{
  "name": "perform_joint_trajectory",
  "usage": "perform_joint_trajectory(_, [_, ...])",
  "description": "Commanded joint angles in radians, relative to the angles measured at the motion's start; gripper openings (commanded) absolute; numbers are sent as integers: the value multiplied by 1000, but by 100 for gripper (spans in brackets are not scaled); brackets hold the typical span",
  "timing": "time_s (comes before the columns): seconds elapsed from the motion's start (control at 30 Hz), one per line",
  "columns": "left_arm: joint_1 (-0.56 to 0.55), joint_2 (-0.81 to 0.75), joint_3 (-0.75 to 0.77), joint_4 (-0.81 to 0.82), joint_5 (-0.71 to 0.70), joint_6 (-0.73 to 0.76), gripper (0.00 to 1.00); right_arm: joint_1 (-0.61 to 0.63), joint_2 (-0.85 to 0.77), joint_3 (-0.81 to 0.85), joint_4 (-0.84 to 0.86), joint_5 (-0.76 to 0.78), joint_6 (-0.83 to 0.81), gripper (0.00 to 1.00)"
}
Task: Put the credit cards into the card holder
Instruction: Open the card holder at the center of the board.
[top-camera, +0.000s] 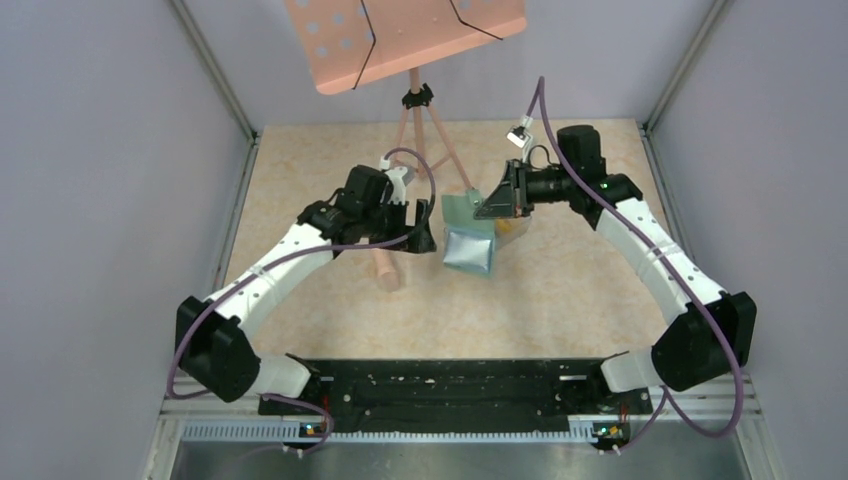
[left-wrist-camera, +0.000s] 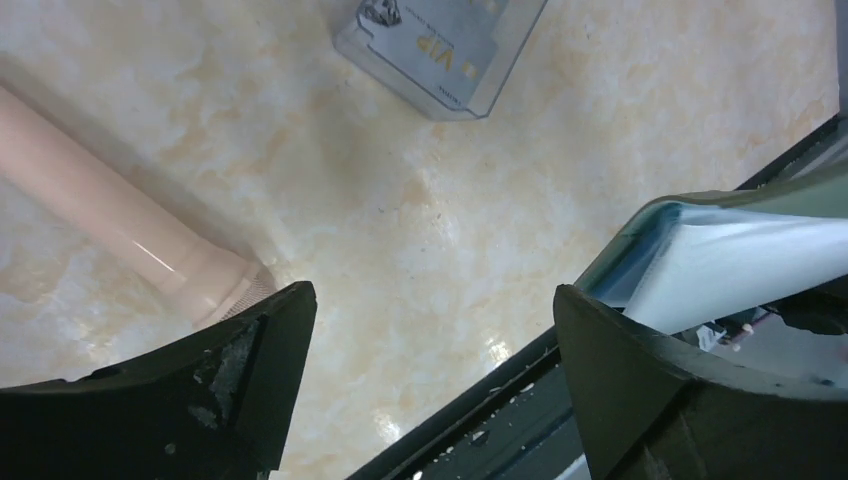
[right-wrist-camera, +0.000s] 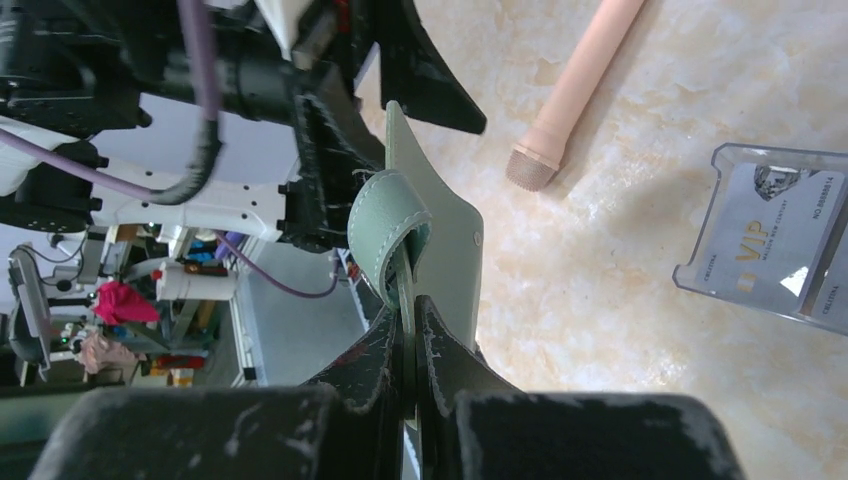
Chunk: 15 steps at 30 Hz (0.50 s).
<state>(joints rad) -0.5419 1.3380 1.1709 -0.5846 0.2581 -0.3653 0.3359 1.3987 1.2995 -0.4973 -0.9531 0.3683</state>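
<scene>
Card holder (right-wrist-camera: 440, 230) sage-green, open (blue sleeves (left-wrist-camera: 740, 265)) | right fingers (right-wrist-camera: 455, 375) pinch it | left fingers (left-wrist-camera: 250, 370) spread

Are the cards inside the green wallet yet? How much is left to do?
Not yet. No card looks put away: the credit cards lie in the clear box. In hand: the right gripper pinches the card holder by its flap, lifted, sleeves hanging open; the left gripper is open beside it, empty. Left: pick each card up and slide it into a sleeve.
</scene>
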Motion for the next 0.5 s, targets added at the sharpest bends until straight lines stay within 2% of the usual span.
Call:
perform_joint_trajectory(0.0, [-2,66,52,-69,123,-63,92,-10,-54,-10,89,7,50,0])
perform_joint_trajectory(0.33, [-6,65,49,-8,258,-83,80,-10,-59,-31,95,31,64,0])
perform_joint_trajectory(0.47, [-6,41,43,54,316,-104,78,-9,-57,-36,96,30,62,0])
